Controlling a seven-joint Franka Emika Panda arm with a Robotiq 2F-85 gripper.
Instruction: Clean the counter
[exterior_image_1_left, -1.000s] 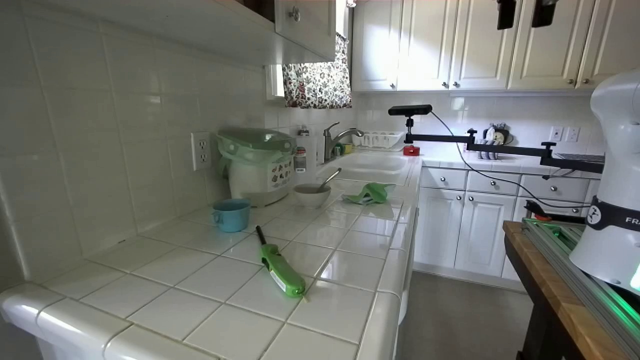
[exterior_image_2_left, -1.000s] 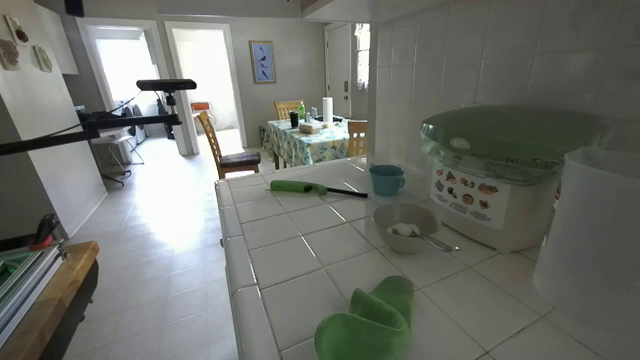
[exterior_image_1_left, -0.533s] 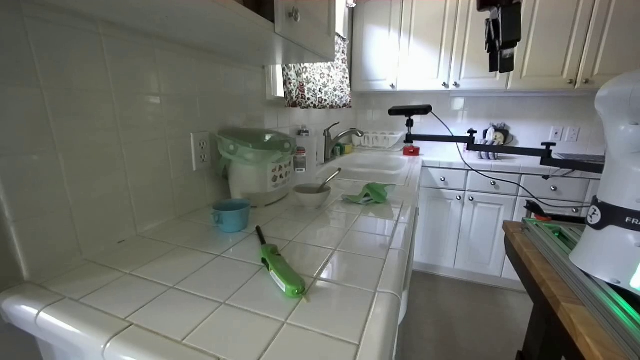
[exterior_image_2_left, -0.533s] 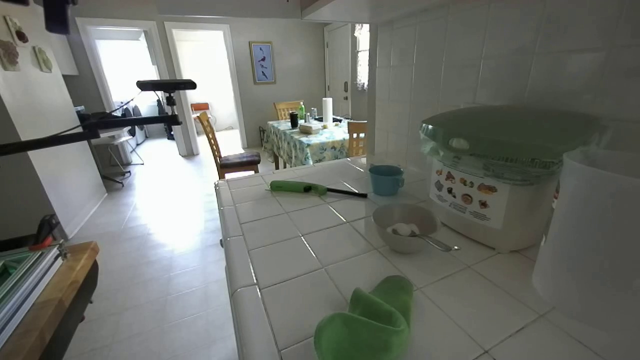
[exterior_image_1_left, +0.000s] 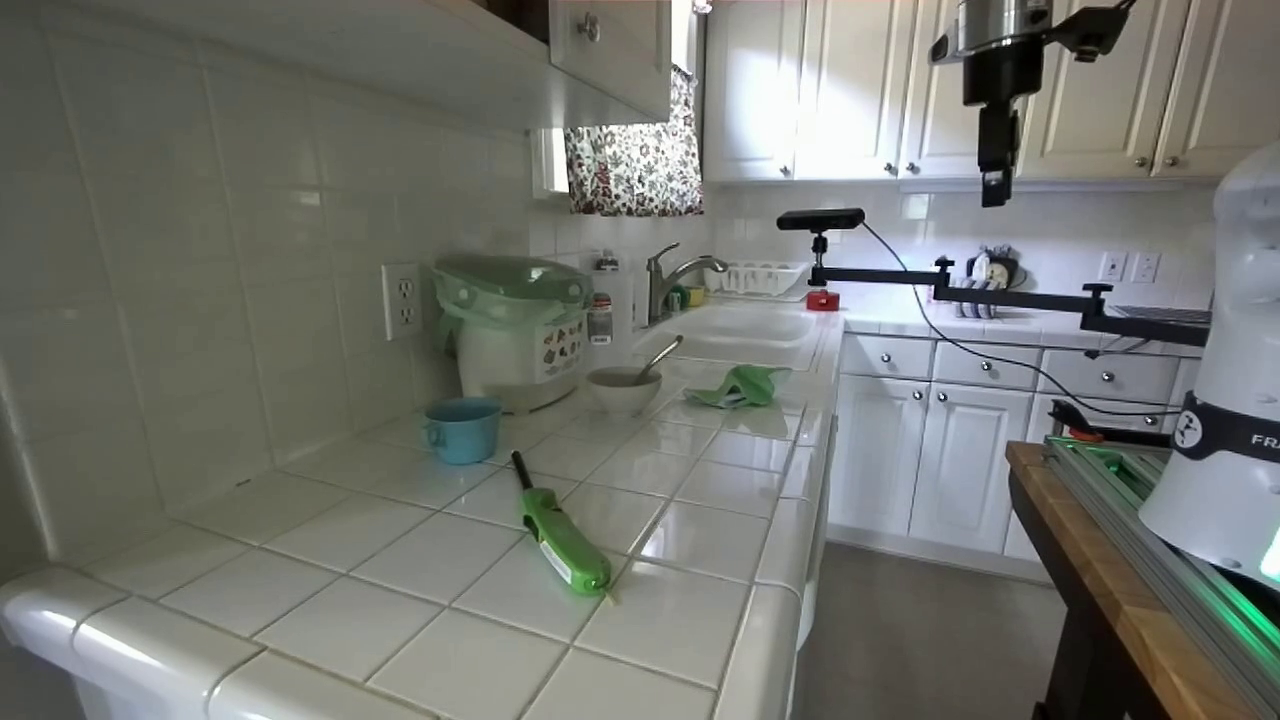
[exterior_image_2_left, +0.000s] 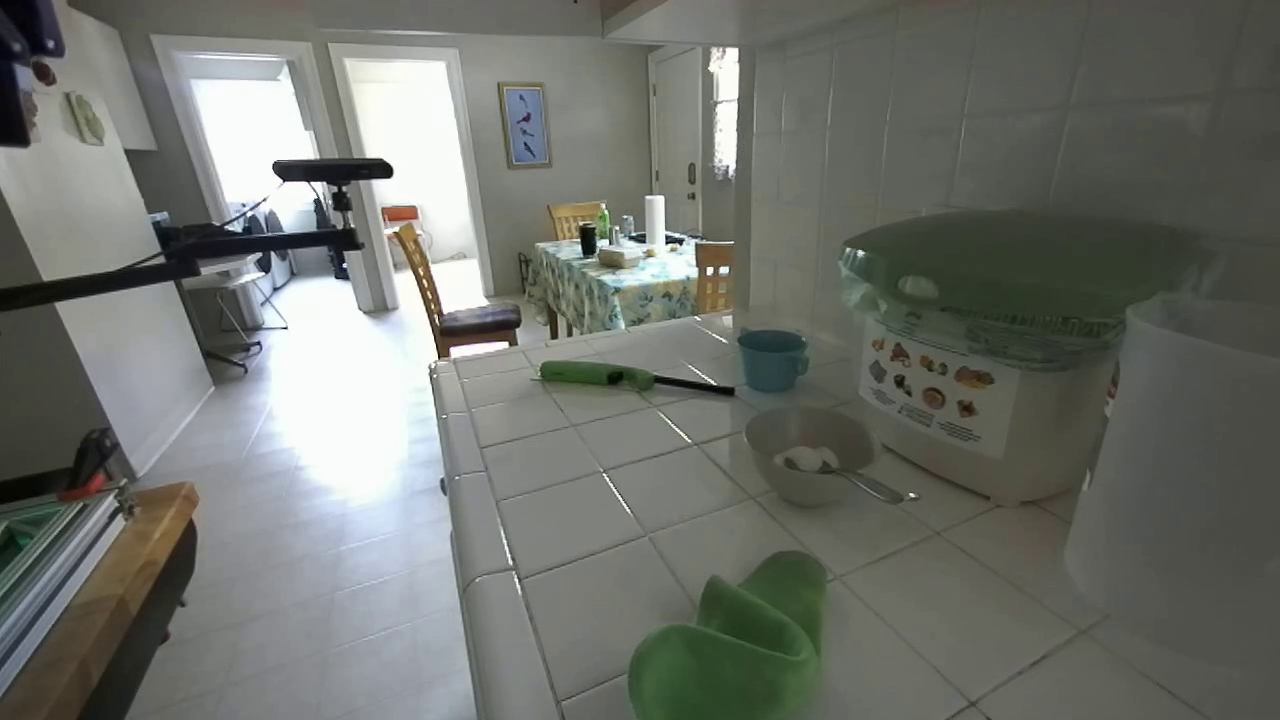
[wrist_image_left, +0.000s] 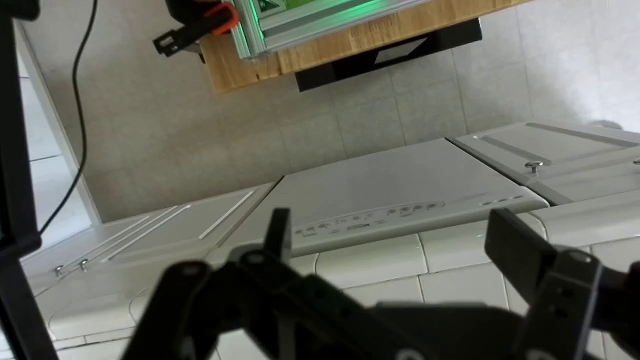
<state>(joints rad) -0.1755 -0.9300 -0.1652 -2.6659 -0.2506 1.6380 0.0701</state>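
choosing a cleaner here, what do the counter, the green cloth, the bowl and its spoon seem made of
Counter: probably glazed ceramic tile, glossy; grout lines and bright reflections show.
Green cloth: matte fabric, judging by its rounded folds; fibre unclear.
Bowl: smooth, perhaps ceramic from its pale even wall; plastic possible.
Spoon: probably polished metal, given its silvery handle and bright glint.

Spoon (exterior_image_2_left: 874, 487) in bowl (exterior_image_1_left: 622, 400) on counter (exterior_image_1_left: 455, 563)

exterior view: close above tabletop (exterior_image_1_left: 340, 630), faces sink (exterior_image_1_left: 750, 328) | exterior view: faces bird picture (exterior_image_2_left: 525, 125) | wrist: down at floor (wrist_image_left: 240, 132) | both exteriors share bowl (exterior_image_1_left: 622, 396)
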